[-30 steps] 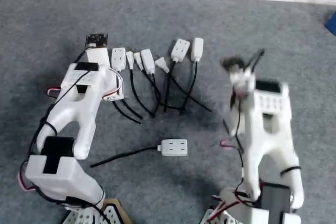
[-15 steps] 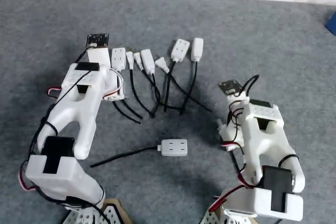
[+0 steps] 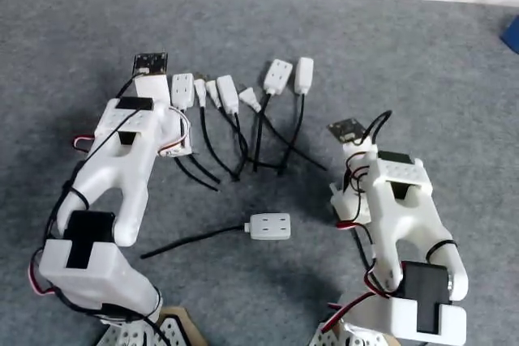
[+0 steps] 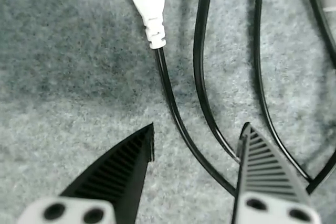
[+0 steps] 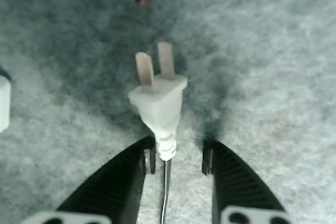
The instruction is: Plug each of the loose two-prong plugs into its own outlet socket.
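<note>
Where plug [image 5: 157, 98] sits at right end effector [image 5: 178, 156] — carpet [image 5: 273, 77] either side.

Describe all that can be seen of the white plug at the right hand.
The white plug has a flat, plastic-looking body, two bare prongs pointing away from the right hand, and a ribbed neck leading to a thin dark cord. It is over the grey carpet, its neck between the open fingers, closer to one.

High view: above the table [image 3: 454, 79], looking down over both arms, their bases at the near edge.
Left wrist view: close over the table, looking past the left claw [image 4: 198, 132] at black cords [image 4: 202, 77].
Right wrist view: equally close, looking past the right claw [image 5: 178, 155] onto a white plug [image 5: 157, 98].
Shared: the black cords, in the high and left wrist views.
</note>
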Action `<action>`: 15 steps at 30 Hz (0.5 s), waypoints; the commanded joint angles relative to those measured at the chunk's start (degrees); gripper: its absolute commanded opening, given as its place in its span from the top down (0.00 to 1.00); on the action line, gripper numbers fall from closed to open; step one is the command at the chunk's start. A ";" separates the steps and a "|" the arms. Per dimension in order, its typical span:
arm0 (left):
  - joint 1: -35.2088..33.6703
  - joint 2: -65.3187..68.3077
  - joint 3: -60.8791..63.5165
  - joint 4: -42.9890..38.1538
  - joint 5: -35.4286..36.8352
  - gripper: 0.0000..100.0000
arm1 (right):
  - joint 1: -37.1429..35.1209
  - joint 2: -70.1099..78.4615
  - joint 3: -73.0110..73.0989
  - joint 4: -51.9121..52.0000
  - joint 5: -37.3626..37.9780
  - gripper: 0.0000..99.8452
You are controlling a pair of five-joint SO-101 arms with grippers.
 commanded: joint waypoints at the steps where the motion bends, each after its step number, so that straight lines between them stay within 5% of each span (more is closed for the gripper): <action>1: 0.75 -0.31 0.13 -1.85 -0.62 0.74 | 1.01 -1.63 -2.33 -0.04 -0.62 0.80; 15: 0.84 -0.31 0.22 -2.29 -0.62 0.74 | -3.82 -1.01 -7.34 -2.15 -4.66 0.80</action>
